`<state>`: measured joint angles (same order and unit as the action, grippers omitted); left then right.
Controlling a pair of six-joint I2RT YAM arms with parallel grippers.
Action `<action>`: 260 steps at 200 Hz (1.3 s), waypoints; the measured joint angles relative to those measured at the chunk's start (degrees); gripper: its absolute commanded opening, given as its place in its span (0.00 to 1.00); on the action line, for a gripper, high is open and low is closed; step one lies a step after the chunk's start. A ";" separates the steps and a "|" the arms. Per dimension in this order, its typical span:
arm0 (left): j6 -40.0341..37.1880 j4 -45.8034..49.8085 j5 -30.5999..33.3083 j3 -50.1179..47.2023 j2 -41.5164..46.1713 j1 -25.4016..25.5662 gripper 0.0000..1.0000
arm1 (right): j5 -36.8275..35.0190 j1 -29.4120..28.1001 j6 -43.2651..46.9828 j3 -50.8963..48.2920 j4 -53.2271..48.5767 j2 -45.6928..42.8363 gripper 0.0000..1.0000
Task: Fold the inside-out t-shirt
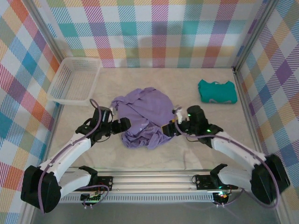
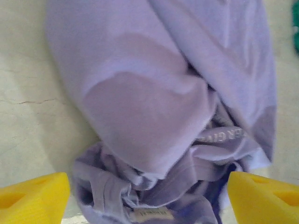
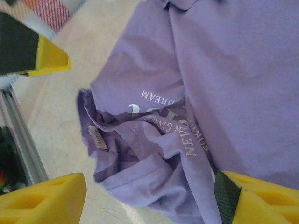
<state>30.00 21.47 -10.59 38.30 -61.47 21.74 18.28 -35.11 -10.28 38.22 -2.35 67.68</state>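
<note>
My left gripper (image 1: 125,125) and right gripper (image 1: 166,129) look wide open from above, 1 on each side of the bunched-up t-shirt (image 1: 142,114) in the middle of the table (image 1: 140,154).

Left wrist: jaws apart, cloth between them, nothing pinched.

Right wrist: the same, with printed letters (image 3: 163,95) showing.

If I close here, I think I'd pinch 2 layers and twist the lump tighter.

The purple t-shirt (image 3: 224,60) lies crumpled on the pale table (image 3: 56,126), white lettering (image 3: 177,126) and a small label (image 3: 97,138) showing among its folds; the right end effector (image 3: 149,200) hangs over it, yellow fingers (image 3: 42,198) spread wide on either side
</note>
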 measured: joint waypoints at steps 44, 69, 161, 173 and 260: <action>2.56 -1.51 1.20 -0.09 -5.95 0.00 0.86 | -3.41 -5.18 3.91 14.47 1.77 21.31 0.70; 3.65 -3.87 -0.31 -0.72 -10.32 0.59 0.80 | -5.01 -5.55 6.05 24.55 1.46 32.39 0.69; 5.66 -9.62 -3.06 -8.35 -10.19 1.88 0.11 | -6.03 -9.14 9.31 36.57 -3.19 46.88 0.18; 5.62 -11.23 -4.37 -10.29 -8.98 1.88 0.01 | -7.96 -8.31 8.41 36.81 -4.20 47.04 0.00; 6.69 -16.17 -5.14 -14.86 1.84 1.88 0.41 | -10.38 -2.27 5.42 32.02 -5.31 32.44 0.55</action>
<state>36.69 5.30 -15.73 23.44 -59.64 23.62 7.90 -37.39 -4.86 70.24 -7.66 100.12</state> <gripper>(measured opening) 0.281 0.459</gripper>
